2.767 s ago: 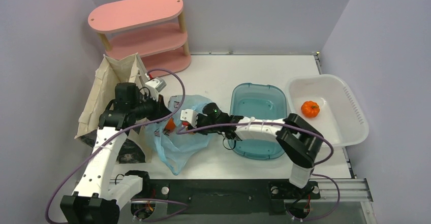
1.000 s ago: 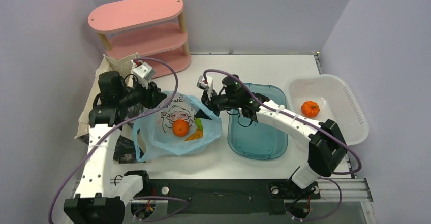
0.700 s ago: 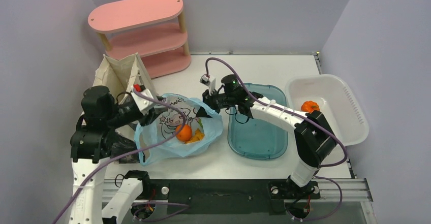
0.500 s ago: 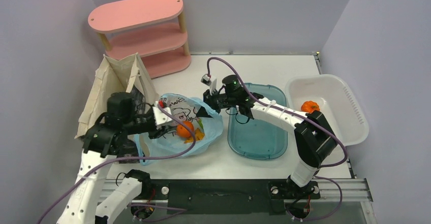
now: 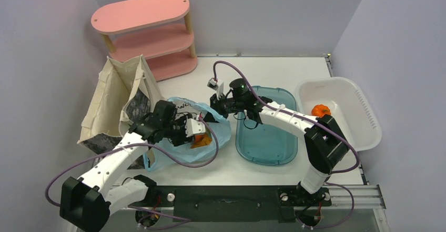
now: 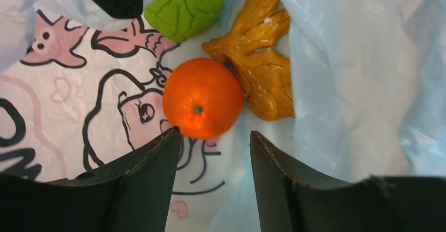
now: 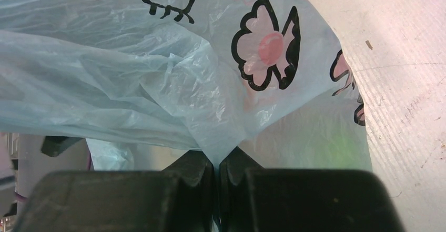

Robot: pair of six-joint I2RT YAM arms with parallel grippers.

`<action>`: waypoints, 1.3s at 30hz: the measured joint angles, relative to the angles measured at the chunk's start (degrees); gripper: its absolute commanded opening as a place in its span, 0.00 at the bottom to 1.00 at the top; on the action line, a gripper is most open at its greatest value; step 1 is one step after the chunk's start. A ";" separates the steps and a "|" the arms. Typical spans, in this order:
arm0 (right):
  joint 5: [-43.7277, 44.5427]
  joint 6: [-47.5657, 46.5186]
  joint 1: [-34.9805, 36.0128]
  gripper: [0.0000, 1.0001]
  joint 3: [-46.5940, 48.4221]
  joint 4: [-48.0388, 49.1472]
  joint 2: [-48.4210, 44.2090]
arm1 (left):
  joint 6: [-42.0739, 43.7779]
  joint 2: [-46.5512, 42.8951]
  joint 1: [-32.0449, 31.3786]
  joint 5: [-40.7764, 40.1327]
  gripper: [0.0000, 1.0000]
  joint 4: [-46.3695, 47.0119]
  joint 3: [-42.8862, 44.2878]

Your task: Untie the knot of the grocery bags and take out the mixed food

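The light blue grocery bag [image 5: 169,154] lies open on the table, its doodle print showing inside [image 6: 68,111]. The mixed food sits within it: a round orange fruit [image 6: 202,98], a green fruit [image 6: 184,8] and a yellow-brown lumpy piece [image 6: 265,71]. My left gripper [image 5: 195,132] reaches into the bag's mouth. It is open [image 6: 215,134], with the fingertips on either side of the orange fruit's near edge and nothing held. My right gripper [image 5: 214,112] is shut on the bag's right rim and holds it up. Thin plastic [image 7: 158,84] is pinched between its jaws [image 7: 216,161].
A teal tub [image 5: 265,137] stands right of the bag, under the right arm. A white basket [image 5: 363,111] at the far right holds a small orange pumpkin-like thing [image 5: 320,110]. A beige canvas tote [image 5: 113,92] stands on the left, a pink shelf [image 5: 142,16] behind it.
My left arm has swung from the bag's left rim in over the bag's mouth, down to the orange fruit, and its jaws have widened. The right gripper has closed on the rim.
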 measured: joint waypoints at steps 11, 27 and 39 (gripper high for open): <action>-0.07 -1.77 -0.90 0.00 0.02 -1.86 0.04 | 6.43 11.82 -0.72 -0.42 0.64 5.92 -0.24; -1.03 -3.58 -1.51 0.00 1.07 -4.26 0.42 | 5.99 10.25 -1.14 -1.57 0.97 8.74 0.48; -1.46 -4.33 -1.60 0.00 1.99 -4.46 1.79 | 7.61 23.06 -1.62 -4.70 0.91 13.18 1.75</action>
